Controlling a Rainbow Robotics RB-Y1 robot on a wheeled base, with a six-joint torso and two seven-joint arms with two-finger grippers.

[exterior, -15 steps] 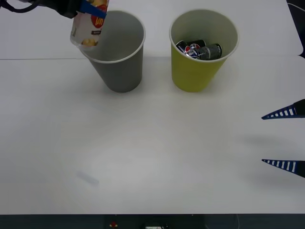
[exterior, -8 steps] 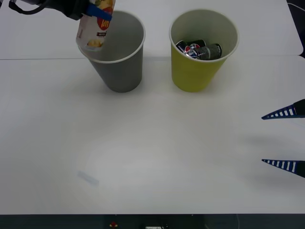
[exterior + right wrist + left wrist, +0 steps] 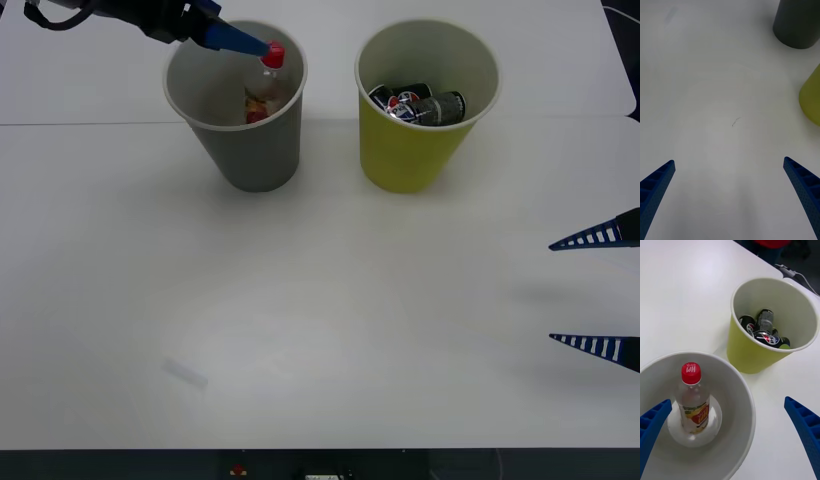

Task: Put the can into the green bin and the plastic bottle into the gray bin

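The plastic bottle (image 3: 265, 85), clear with a red cap, stands upright inside the gray bin (image 3: 250, 150); the left wrist view shows the bottle (image 3: 694, 401) on the floor of the gray bin (image 3: 735, 390). My left gripper (image 3: 245, 42) hovers open just above that bin's rim, its fingers (image 3: 653, 420) apart on either side of the bottle and not touching it. Dark cans (image 3: 415, 105) lie in the green bin (image 3: 405, 155) to the right. My right gripper (image 3: 552, 292) waits open over the table's right side, holding nothing.
The two bins stand side by side at the back of the white table (image 3: 320, 320). From the right wrist, the gray bin (image 3: 795, 22) and green bin (image 3: 811, 99) are far beyond the open fingers (image 3: 657, 183).
The left gripper held the bottle tilted over the gray bin's near-left rim; it has let go and opened, and the bottle now stands inside the bin. The right arm stayed still.
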